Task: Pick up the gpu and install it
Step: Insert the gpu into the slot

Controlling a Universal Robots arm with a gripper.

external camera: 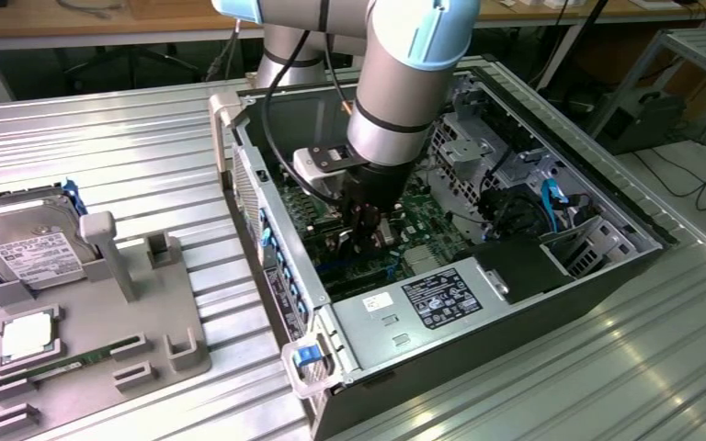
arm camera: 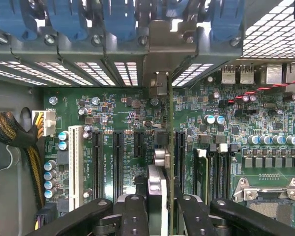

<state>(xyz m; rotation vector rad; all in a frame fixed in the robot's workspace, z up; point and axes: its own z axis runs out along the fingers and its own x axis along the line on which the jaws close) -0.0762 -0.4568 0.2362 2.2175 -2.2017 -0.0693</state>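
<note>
Tool (arm camera: pixel 160 206) clamped on the card (arm camera: pixel 170 147) by its top edge, card hanging edge-down over the board (arm camera: pixel 118 113). Judged light, stiff, fragile; bare edges safest.

A robotics lab is suggested by the ribbed aluminium worktable (external camera: pixel 120 147), the opened black computer case (external camera: pixel 550 303) and the grey 3D-printed parts holder (external camera: pixel 96 340)

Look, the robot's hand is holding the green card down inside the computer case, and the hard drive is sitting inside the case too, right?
Not quite. The hand does hold the gpu edge-on over the motherboard inside the case. But the exterior view shows the hard drive outside the case, on the grey holder at that view's left.
</note>
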